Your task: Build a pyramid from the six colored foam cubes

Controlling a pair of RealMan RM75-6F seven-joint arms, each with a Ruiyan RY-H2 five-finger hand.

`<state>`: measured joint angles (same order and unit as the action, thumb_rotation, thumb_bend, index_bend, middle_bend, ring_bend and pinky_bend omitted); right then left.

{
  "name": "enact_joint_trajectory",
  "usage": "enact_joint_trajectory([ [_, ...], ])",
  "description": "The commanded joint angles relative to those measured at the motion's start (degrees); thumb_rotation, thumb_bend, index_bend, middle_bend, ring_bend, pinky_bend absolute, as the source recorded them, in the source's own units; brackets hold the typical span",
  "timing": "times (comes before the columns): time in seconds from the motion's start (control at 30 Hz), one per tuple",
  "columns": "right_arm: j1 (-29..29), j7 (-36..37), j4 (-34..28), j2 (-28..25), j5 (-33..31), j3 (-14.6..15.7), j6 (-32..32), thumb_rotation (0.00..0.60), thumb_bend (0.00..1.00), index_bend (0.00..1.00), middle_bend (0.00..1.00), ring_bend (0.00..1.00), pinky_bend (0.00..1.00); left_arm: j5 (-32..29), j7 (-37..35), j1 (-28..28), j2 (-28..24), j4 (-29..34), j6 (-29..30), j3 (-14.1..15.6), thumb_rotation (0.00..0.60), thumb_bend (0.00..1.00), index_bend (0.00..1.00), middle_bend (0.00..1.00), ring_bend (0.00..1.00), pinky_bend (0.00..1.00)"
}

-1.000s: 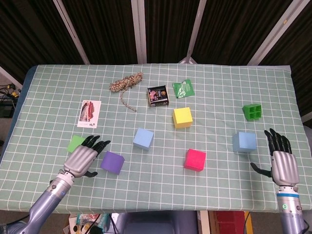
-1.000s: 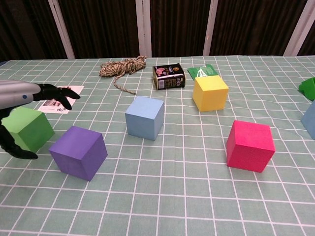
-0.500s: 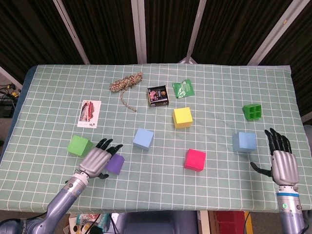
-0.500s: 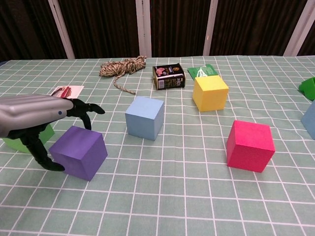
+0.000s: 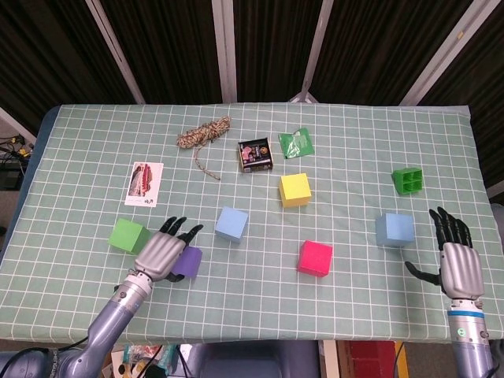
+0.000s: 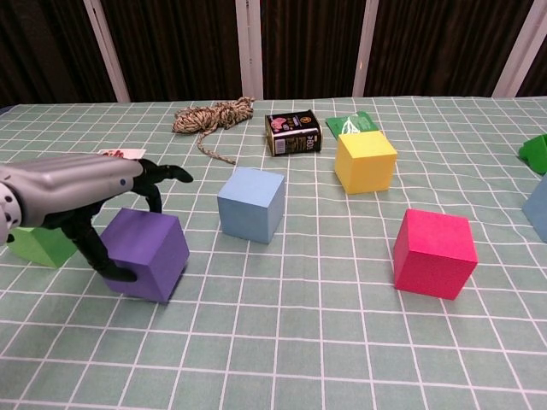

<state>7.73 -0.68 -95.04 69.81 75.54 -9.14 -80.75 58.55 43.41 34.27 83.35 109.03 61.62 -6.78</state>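
My left hand (image 5: pixel 163 250) (image 6: pixel 85 192) reaches over the purple cube (image 5: pixel 189 262) (image 6: pixel 149 256). Its thumb lies against the cube's near-left face and its fingers reach down behind the far side, closing on it. The green cube (image 5: pixel 127 235) (image 6: pixel 38 245) sits just left of that hand. The light blue cube (image 5: pixel 231 224) (image 6: pixel 250 203), yellow cube (image 5: pixel 294 190) (image 6: pixel 366 161) and pink cube (image 5: pixel 316 257) (image 6: pixel 434 252) stand apart mid-table. A second blue cube (image 5: pixel 394 229) (image 6: pixel 539 209) is at the right. My right hand (image 5: pixel 457 264) rests open beside it, fingers spread.
At the back lie a twine bundle (image 5: pixel 203 134), a black box (image 5: pixel 255 155), a green packet (image 5: pixel 296 142) and a printed card (image 5: pixel 144 183). A small green gridded block (image 5: pixel 407 180) sits at the far right. The table's front edge runs close behind both hands.
My left hand has moved right from the green cube onto the purple cube, which has shifted slightly right. The right hand has stayed still.
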Motion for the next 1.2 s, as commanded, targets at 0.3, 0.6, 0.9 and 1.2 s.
enact_joint_trajectory([
  [0.3, -0.2, 0.9, -0.7, -0.5, -1.0, -0.3, 0.3, 0.6, 0.18, 0.0, 0.0, 0.0, 0.0, -6.3, 1.3, 4.0, -0.9, -0.9, 0.6, -5.8, 0.6, 0.22, 0.07, 0.39, 0.01, 0.0],
  [0.6, -0.1, 1.7, -0.9, -0.9, -2.0, -0.6, 1.2, 0.6, 0.18, 0.0, 0.0, 0.0, 0.0, -14.7, 2.9, 10.4, -0.1, -7.5, -3.2, -10.2, 0.6, 0.22, 0.07, 0.39, 0.01, 0.0],
  [0.9, 0.1, 1.6, -1.2, -0.8, -2.3, -0.5, 1.7, 0.6, 0.18, 0.0, 0.0, 0.0, 0.0, -21.1, 2.1, 15.5, 2.0, -15.7, -8.3, -11.0, 0.6, 0.22, 0.07, 0.39, 0.01, 0.0],
  [1.2, 0.2, 1.5, -1.5, -0.8, -2.5, -0.5, 1.9, 0.6, 0.18, 0.0, 0.0, 0.0, 0.0, -23.2, 0.6, 19.4, 5.7, -22.3, -12.7, -9.9, 0.6, 0.22, 0.07, 0.39, 0.01, 0.0],
])
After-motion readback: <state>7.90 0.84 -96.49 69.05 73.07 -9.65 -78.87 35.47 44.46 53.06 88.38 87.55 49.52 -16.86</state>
